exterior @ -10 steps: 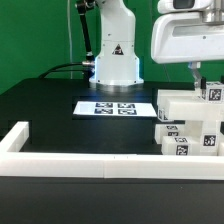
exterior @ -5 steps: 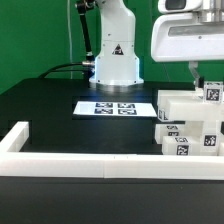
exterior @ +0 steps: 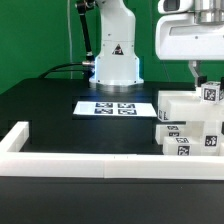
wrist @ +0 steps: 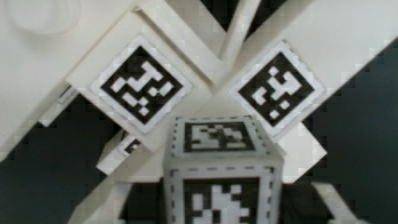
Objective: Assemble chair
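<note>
The chair is a cluster of chunky white tagged blocks (exterior: 185,125) at the exterior view's right edge. My gripper (exterior: 200,80) hangs right above that cluster, shut on a small white tagged chair piece (exterior: 209,93) that sits on or just over the top block; I cannot tell whether they touch. In the wrist view that piece (wrist: 217,150) fills the space inside my gripper (wrist: 217,205), one finger on each side of it. Beyond it, two slanted white chair faces with tags (wrist: 143,82) meet in a V.
The marker board (exterior: 115,107) lies flat on the black table in front of the arm's white base (exterior: 115,55). A long white border rail (exterior: 80,162) runs along the near edge and turns back at the exterior view's left.
My gripper has turned in place, carrying the held piece, whose tag now sits a little differently. The other blocks have shifted slightly to the right.
</note>
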Motion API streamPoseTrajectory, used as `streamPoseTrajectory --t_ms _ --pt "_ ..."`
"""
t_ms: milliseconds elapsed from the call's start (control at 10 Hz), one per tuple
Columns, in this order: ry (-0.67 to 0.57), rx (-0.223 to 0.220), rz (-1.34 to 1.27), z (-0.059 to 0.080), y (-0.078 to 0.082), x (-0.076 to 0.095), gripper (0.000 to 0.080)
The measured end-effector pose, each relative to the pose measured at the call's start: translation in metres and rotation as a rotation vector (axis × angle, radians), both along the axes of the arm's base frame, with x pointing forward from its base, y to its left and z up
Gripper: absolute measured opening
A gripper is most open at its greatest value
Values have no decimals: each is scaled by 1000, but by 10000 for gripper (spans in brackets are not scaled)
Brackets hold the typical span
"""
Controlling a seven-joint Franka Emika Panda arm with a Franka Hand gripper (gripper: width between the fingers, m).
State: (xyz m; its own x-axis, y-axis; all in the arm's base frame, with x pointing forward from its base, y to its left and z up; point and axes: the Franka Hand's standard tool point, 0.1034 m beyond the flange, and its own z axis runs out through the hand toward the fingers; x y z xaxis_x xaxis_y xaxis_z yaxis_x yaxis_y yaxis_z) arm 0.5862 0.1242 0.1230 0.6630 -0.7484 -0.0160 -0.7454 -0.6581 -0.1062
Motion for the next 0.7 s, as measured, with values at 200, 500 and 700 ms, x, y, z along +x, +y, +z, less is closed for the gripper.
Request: streamPoseTrajectory --t_ms 200,500,700 --pt "14 12 -172 0 0 0 290" --pt "33 33 -423 0 1 0 290" --pt "43 46 -522 0 2 0 290"
